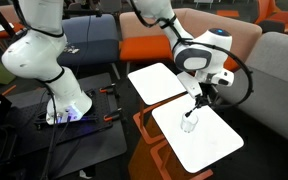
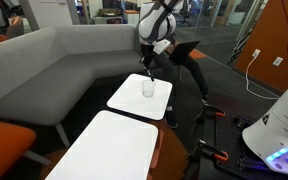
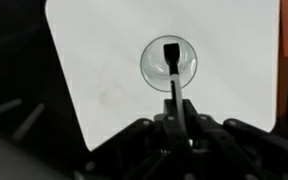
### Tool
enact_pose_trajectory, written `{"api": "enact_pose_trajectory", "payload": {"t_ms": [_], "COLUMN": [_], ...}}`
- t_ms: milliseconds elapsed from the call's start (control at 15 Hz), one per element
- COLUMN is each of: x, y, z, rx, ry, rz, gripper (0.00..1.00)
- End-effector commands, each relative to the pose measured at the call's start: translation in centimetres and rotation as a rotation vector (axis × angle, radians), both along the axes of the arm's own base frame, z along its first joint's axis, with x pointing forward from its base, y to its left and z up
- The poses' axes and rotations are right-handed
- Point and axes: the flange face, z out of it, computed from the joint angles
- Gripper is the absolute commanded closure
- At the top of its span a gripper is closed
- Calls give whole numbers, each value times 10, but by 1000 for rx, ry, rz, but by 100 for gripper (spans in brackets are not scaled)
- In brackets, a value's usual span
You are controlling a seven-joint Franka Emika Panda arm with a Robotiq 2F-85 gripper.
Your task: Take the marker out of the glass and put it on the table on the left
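The left table [image 1: 149,78] sits beside the right table [image 1: 222,150], where the arm's [image 1: 199,55] fingers [image 3: 162,128] clench the upper end of a thin dark marker [image 3: 175,85], its tip inside a small clear glass [image 3: 154,62]. The marker likely handles light, stiff, slick; the glass tips easily.

marker [image 3: 173,80] tip in glass [image 3: 154,65], glass on table [image 3: 94,70]

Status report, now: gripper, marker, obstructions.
Gripper shut on marker, directly above glass. Marker's lower end at glass mouth, not yet on table. No obstruction seen around glass.
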Motion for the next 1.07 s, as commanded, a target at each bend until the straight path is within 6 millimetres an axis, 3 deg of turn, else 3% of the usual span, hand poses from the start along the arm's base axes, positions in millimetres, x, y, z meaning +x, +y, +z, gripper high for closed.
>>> {"api": "enact_pose_trajectory", "payload": {"t_ms": [0,200,333,733,1000], "x": [-8,12,30,74,100], "y": [18,40,49,64,100], "z": [35,44,36,-14,-48], "rx": [-39,134,244,435,426], "ry": [-14,-69,-59,69,147], "rz": [-46,-128,-191,-280,-204], "gripper": [97,97,97,97,97]}}
